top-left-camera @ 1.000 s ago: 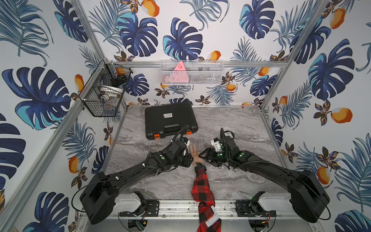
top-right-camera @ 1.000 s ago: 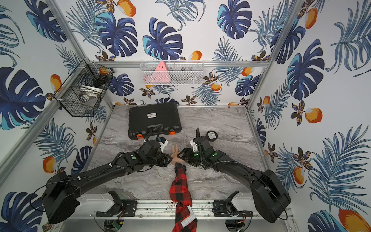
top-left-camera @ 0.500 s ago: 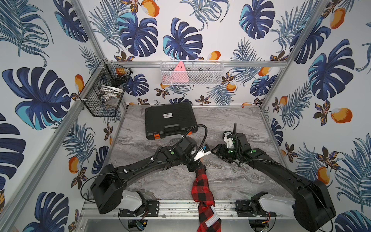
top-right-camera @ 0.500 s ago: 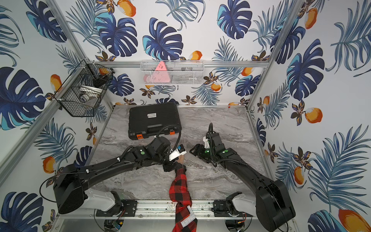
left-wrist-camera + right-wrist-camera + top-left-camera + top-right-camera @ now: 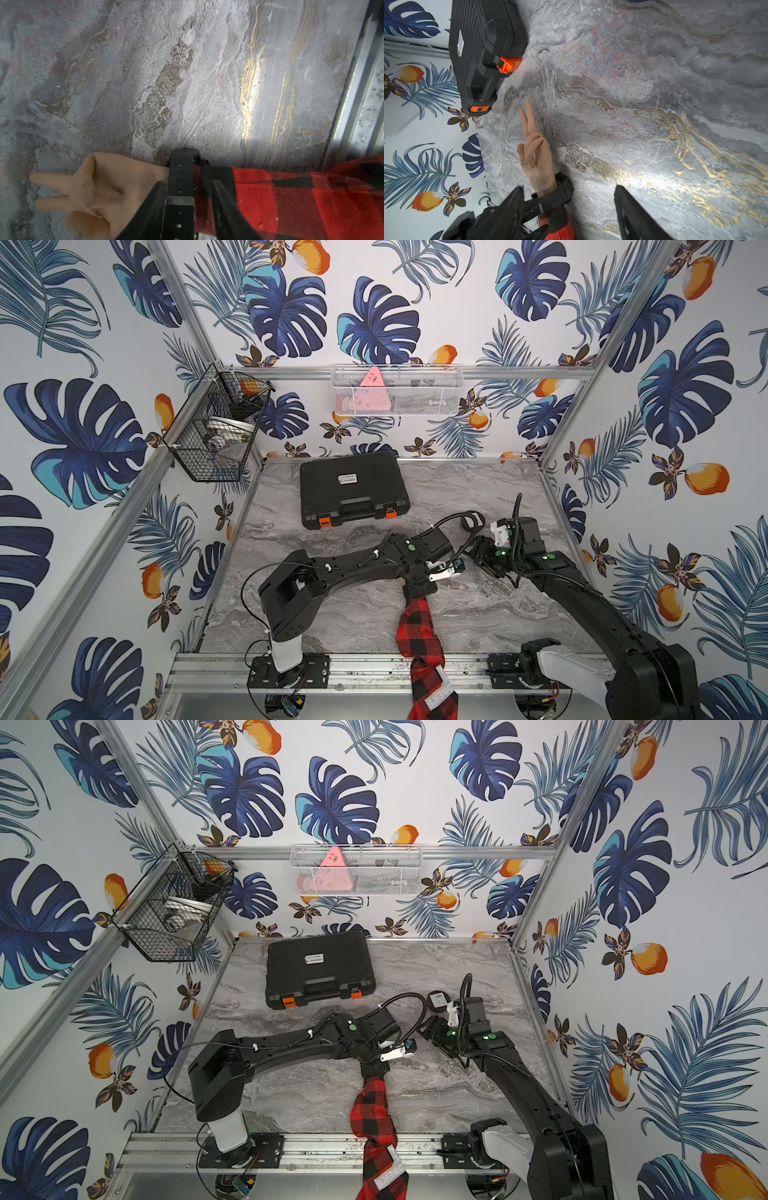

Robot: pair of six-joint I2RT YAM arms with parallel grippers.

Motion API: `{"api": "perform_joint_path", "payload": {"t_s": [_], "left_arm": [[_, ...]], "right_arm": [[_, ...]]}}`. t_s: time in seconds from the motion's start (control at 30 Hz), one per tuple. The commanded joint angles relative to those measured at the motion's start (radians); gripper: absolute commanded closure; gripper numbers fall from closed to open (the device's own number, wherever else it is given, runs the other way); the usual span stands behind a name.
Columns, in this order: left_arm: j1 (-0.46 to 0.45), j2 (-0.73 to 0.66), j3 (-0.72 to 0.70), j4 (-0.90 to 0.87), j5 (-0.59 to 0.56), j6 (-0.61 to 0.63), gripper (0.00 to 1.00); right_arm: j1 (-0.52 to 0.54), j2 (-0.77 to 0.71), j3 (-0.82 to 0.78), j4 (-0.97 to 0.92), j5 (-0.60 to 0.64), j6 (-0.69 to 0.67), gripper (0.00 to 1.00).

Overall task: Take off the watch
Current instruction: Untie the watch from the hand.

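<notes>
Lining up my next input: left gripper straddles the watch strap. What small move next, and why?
Probably close the left gripper on the watch strap: its jaws stand either side of the band without pinching it, and the right gripper is open.

marble tbl (image 5: 365,622) | blk case (image 5: 353,489) | plaid-sleeved arm (image 5: 417,635) | puck (image 5: 436,999)

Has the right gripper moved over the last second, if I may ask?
Yes: against the black case, the right gripper has shifted to the robot's right, away from the sleeve.
</notes>
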Motion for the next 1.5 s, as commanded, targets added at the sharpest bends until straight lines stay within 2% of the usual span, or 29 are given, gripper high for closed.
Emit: {"api": "perform_joint_path", "payload": {"t_s": [0.0, 0.23, 0.43, 0.73, 0.9, 1.0, 1.1, 1.27, 1.47], "left_arm": [[-0.007, 0.018, 0.021, -0.065, -0.069, 0.033, 0.59], [-0.008, 0.018, 0.008, -0.065, -0.088, 0.038, 0.63], [-0.006, -0.005, -0.018, -0.064, -0.090, 0.045, 0.61], [0.000, 0.007, -0.026, -0.050, -0.074, 0.036, 0.72], [0.033, -0.030, -0.060, -0.017, -0.038, 0.035, 0.76], [0.075, -0.071, -0.099, 0.021, 0.025, 0.031, 0.77], [0.123, -0.105, -0.134, 0.051, 0.108, 0.031, 0.78], [0.180, -0.138, -0.183, 0.101, 0.188, 0.022, 0.80], [0.198, -0.143, -0.190, 0.121, 0.231, 0.009, 0.80]], "right_arm": [[-0.004, -0.005, -0.007, -0.020, -0.026, -0.011, 0.29], [-0.004, -0.003, -0.003, -0.022, -0.038, -0.013, 0.29], [-0.004, -0.004, -0.006, -0.020, -0.045, -0.010, 0.29], [-0.004, -0.015, -0.012, -0.022, -0.045, -0.013, 0.29], [-0.001, -0.019, -0.026, 0.020, -0.086, -0.062, 0.31], [0.021, -0.034, -0.074, 0.115, -0.106, -0.108, 0.33], [0.079, -0.041, -0.128, 0.235, -0.058, -0.153, 0.35], [0.321, -0.029, -0.274, 0.588, 0.093, -0.323, 0.37], [0.477, 0.105, -0.392, 0.975, 0.204, -0.500, 0.46]]}}
